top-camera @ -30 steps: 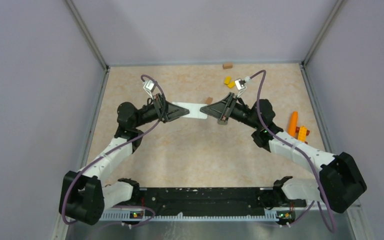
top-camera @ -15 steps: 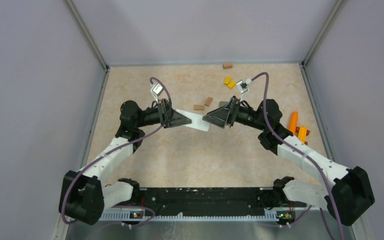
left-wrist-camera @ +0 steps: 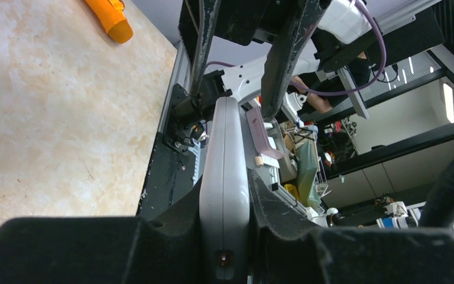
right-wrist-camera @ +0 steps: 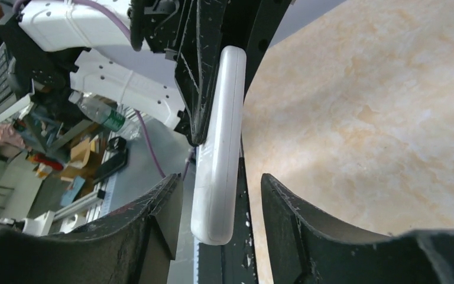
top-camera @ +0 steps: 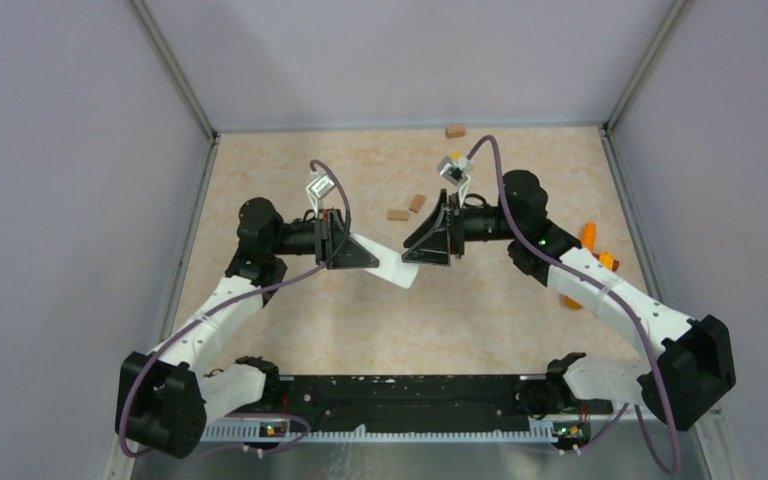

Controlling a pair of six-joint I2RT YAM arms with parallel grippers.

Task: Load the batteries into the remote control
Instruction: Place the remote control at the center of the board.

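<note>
Left jaws clenched on the remote control (top-camera: 395,268), right jaws released and straddling its free end: that is how I have the rig, mid-desk, above the pale marbled desk (top-camera: 460,330). In the left wrist view the white remote control (left-wrist-camera: 224,177) sits edge-on, pinched at both sides by the black fingers. In the right wrist view its rounded tip (right-wrist-camera: 219,136) hangs between the spread fingers with a gap showing on the right side, so nothing is gripped there.

I judge the task to be early. I can find no batteries in any view, neither set of jaws carries one, and since both wrist cameras see the remote only on edge, I cannot tell whether its cover is off or a cell is already seated. As I read it, what is left is nearly everything: getting into the compartment, fetching each cell, and seating it.

To the right, partly behind the right arm, lie orange pieces (top-camera: 588,236). Just beyond the jaws sit two small brown blocks (top-camera: 397,214), and a third brown block (top-camera: 455,131) rests by the far wall.
</note>
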